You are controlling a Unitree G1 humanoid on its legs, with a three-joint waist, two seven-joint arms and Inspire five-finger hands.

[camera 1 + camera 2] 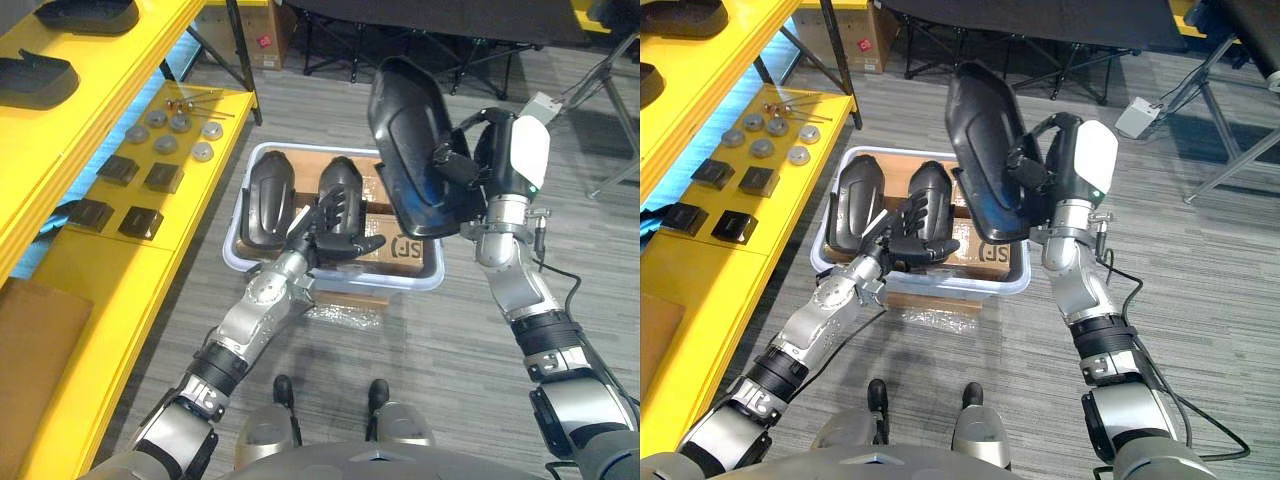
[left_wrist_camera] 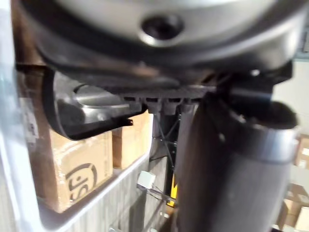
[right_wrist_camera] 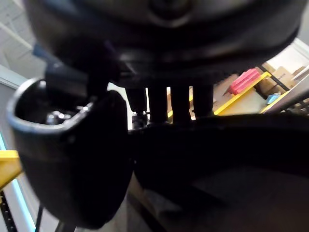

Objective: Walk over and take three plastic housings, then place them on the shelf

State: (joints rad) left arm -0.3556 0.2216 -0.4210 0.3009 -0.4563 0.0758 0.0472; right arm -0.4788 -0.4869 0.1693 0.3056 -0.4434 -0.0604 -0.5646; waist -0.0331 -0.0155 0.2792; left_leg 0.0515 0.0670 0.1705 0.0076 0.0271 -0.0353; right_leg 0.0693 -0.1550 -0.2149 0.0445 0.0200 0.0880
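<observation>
Firmly, right hand (image 1: 487,160) clutches raised housing (image 1: 410,140) (left hand (image 1: 322,237) is open near binned housing (image 1: 343,178)).

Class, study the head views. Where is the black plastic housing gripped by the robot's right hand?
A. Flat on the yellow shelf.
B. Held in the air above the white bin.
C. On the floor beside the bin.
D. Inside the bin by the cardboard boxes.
B: the right hand is curled round the lifted housing, holding it up over the bin, while the left hand is open near a second housing inside it.
</observation>
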